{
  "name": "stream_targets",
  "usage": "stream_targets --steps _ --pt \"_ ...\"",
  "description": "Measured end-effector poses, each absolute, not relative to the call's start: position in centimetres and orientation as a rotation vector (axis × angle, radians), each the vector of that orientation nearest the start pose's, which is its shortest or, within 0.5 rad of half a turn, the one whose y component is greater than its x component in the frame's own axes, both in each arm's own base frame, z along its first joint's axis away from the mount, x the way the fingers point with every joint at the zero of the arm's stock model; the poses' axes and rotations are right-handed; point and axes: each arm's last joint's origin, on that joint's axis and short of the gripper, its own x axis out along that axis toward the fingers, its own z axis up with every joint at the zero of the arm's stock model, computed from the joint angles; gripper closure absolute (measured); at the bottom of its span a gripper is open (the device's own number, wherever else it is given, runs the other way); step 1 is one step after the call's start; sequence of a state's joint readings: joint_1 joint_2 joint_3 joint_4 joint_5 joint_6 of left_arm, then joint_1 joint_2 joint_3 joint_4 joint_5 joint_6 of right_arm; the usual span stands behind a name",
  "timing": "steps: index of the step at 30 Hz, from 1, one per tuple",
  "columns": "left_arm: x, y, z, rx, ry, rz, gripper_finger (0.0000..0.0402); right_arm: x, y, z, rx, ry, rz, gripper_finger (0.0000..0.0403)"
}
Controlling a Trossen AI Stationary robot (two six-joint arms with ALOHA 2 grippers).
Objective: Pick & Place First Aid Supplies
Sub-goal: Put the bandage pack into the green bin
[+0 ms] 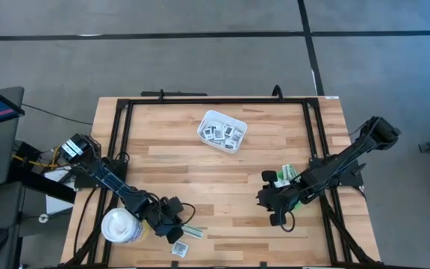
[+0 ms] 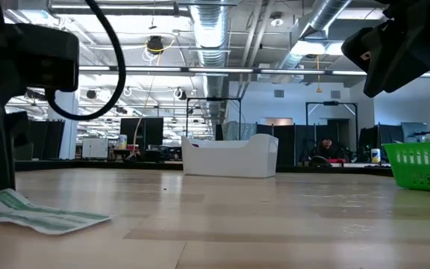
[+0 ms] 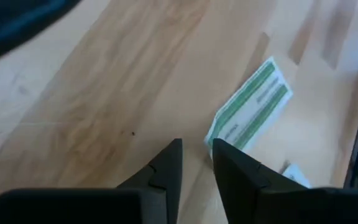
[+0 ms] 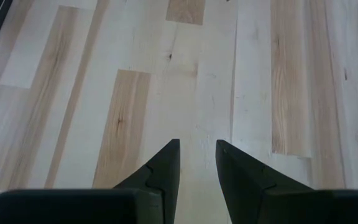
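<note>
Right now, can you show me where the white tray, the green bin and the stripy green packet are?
white tray (image 1: 209,122): high view, bare left rim.
green bin (image 2: 424,166): low view, mesh front wall.
stripy green packet (image 3: 252,107): left wrist view, middle of its printed face.

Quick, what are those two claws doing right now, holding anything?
Left gripper: open, empty, tips beside a green-striped packet.
Right gripper: open, empty, over bare table.

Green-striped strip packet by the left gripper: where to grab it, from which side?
Take the strip packet near the short end closest to the left gripper, coming down from above. It lies flat on the table, so probably pinch across its narrow width; the gap between the fingertips isn't lined up with that end yet.
</note>
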State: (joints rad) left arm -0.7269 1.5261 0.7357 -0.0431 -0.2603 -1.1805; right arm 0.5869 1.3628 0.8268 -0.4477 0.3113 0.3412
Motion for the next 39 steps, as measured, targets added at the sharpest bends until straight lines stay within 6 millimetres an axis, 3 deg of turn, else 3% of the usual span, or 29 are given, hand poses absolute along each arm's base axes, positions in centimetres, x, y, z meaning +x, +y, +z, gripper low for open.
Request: stream_targets --steps 11,18,30,36,39 --pt "21.9 -18.4 16.1 -0.713 0.828 0.029 0.0372 22.2 13.7 21.0 -0.105 0.901 0.100 0.0306" --pt "22.2 -18.3 16.3 -0.701 0.781 0.023 0.0352 22.2 13.7 21.0 -0.104 0.899 0.100 0.0306" --pt "22.9 -18.9 15.0 -0.700 0.788 0.021 0.0318 22.2 13.7 21.0 -0.105 0.899 0.100 0.0306" --pt "22.7 -18.9 15.1 -0.642 0.800 -0.018 0.0385 22.2 13.7 21.0 -0.105 0.899 0.100 0.0306" --pt "22.7 -18.9 15.2 -0.600 0.782 -0.034 0.0395 22.2 13.7 21.0 -0.104 0.895 0.097 0.0306"
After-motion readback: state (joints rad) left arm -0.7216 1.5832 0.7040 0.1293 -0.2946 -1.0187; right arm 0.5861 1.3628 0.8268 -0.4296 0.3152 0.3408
